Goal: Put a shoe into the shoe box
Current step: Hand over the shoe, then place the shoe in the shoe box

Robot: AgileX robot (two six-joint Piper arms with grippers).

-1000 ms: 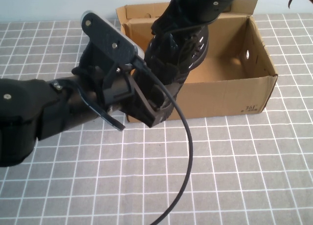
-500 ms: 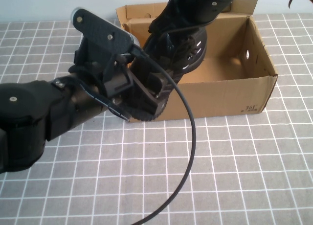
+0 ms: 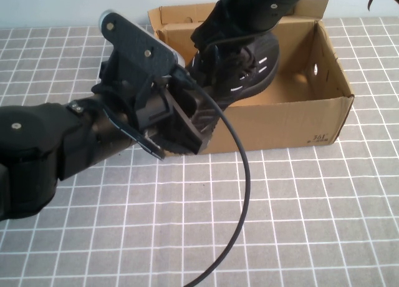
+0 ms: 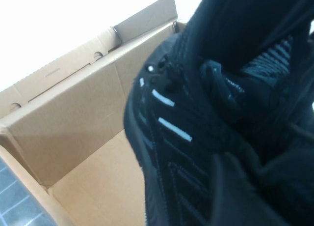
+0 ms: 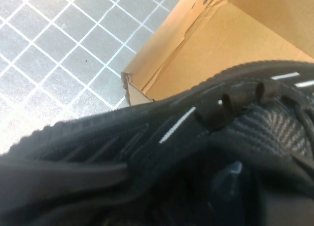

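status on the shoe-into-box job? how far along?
Done: the shoe is off the table and held over the open box. In hand: both arms are at it, the left gripper at the end over the box's near-left wall, the right gripper on top by the laces; their grip is hidden. Left: the shoe sits tilted, part over the wall, so it must go fully inside and be released.

The only writing in view is small dark print near the lower corner of the shoe box (image 3: 320,138) front wall, too small to read; nothing else carries legible text.
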